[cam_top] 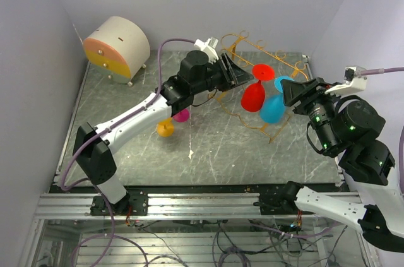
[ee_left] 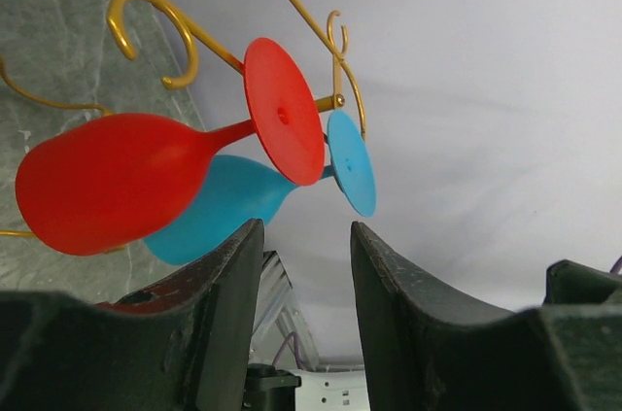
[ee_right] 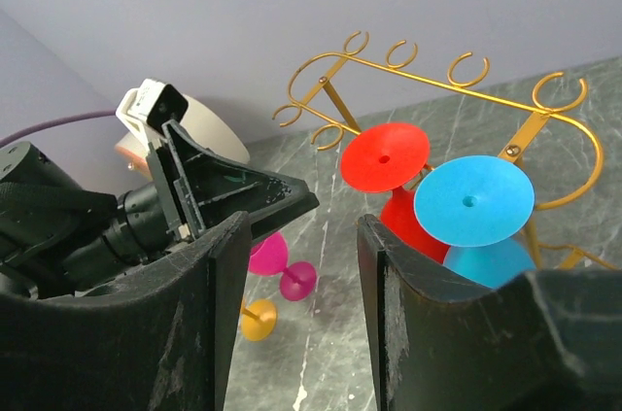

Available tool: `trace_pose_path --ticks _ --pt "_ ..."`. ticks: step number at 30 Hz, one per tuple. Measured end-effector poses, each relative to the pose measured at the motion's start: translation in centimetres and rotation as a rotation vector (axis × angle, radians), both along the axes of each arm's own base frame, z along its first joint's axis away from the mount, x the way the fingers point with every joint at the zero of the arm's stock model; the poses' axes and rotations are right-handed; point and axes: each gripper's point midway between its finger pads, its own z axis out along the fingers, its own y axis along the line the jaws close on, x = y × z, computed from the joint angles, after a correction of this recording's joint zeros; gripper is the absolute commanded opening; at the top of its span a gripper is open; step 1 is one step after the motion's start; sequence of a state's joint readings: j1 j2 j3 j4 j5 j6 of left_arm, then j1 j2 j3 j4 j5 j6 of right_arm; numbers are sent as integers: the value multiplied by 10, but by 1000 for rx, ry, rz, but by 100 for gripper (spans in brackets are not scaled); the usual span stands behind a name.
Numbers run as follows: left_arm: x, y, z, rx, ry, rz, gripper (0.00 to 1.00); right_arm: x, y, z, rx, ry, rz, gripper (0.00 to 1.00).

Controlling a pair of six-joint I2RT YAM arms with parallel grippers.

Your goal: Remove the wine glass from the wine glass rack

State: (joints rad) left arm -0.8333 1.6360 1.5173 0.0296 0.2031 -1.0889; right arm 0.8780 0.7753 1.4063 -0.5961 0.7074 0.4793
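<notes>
Since both pairs of fingers are spread with nothing between them, no glass is held yet: the left fingers (ee_left: 219,285) face the hanging glasses from one side of the rack and the right fingers (ee_right: 214,275) from the other. Nearer the arm bases, an orange glass (cam_top: 165,128) and a pink glass (cam_top: 182,115) lie on the tabletop (cam_top: 252,153) under the left arm.

Further back, a red wine glass (ee_left: 117,178) and a blue wine glass (ee_left: 228,202) hang bowl-down from the gold rack (ee_left: 155,3), their round feet resting on its rails and their bowls touching or nearly so. Which of the two is to come off I cannot tell.

Both look like opaque moulded plastic, so probably light, stiff and not brittle, but smooth enough to slip in a loose pinch. The thin stem just under the foot seems the surest hold. The bowl is wide and rounded and may squirt out. The foot likely has to slide along the rails to their open end, and the slim wire rack may shift if tugged.

Farthest back stands a round cream-and-orange box (cam_top: 117,48).
</notes>
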Motion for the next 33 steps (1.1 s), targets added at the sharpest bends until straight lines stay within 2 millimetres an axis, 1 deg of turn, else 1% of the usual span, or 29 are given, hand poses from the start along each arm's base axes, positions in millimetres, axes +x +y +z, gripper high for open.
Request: trace_pose_path --ticks 6,14,23,27,30,33 --pt "10 -5 -6 17 12 24 51 0 0 0 5 1 1 47" --pt "22 -16 -23 44 34 36 50 -1 0 -1 5 2 4 47" --pt "30 -23 -14 28 25 42 48 -2 -1 -2 7 1 4 47" --pt "32 -26 -16 27 30 43 44 -2 -1 -2 6 1 6 46" --pt "35 -29 -19 28 39 44 37 -3 -1 -2 7 1 7 46" --pt "37 -31 -22 27 46 45 32 -3 -1 -2 7 1 8 46"
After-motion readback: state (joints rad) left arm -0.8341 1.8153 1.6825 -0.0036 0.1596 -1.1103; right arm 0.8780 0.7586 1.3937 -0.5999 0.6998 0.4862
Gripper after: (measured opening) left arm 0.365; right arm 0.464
